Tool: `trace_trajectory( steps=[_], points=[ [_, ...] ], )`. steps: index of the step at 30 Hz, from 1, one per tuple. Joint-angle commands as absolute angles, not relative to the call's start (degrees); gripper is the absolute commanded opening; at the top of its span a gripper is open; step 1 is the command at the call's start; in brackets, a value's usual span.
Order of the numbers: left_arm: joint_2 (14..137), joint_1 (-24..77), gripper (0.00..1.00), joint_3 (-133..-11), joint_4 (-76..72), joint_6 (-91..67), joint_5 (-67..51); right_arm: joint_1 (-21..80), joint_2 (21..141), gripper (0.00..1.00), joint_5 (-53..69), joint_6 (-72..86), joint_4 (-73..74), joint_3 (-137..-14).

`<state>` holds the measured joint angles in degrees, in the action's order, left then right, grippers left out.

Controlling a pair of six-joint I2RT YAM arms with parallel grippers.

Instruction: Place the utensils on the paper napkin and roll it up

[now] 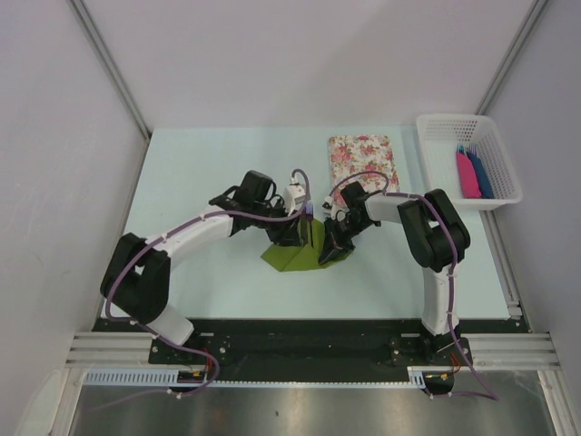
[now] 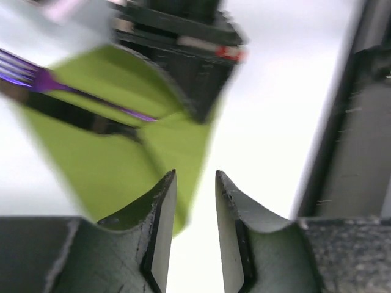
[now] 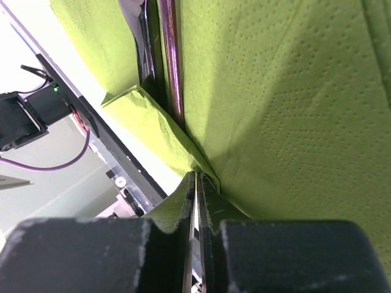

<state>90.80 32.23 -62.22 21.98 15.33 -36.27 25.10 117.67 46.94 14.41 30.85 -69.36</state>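
Centre frame on the table [image 1: 200,163], my right gripper [image 3: 197,178] clamps the paper napkin [image 1: 292,257], apparently to fold it over the utensils [image 3: 169,67]; my left gripper [image 2: 194,178] hovers alongside, slightly parted, holding nothing.

Olive-green napkin [image 1: 295,257], purple fork [image 2: 36,78], pink-and-white floral mat [image 1: 363,156], white basket [image 1: 436,159], pale-blue table [image 1: 209,173]

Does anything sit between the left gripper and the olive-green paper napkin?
Nothing visible does. The left gripper is slightly open, well above the thin olive-green paper napkin; the purple fork lies farther up the sheet.
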Motion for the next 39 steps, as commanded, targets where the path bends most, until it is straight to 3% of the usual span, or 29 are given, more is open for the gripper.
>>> trace_trajectory(
  steps=[1,16,30,39],
  points=[
    [91.3,30.6,0.36,-56.3,16.7,-4.5,-48.8,25.2,118.4,0.08,43.5,13.3,31.6,-70.6],
    [103.4,27.9,0.18,-54.8,6.8,-17.2,-51.5,25.8,118.7,0.08,42.7,13.3,31.2,-71.1],
    [109.9,25.5,0.01,-53.6,10.0,-16.0,-46.7,24.9,116.7,0.12,45.4,9.8,35.5,-72.7],
    [110.5,25.4,0.00,-53.8,10.0,-16.3,-45.5,25.9,111.1,0.17,49.1,5.5,40.1,-72.6]
  ],
)
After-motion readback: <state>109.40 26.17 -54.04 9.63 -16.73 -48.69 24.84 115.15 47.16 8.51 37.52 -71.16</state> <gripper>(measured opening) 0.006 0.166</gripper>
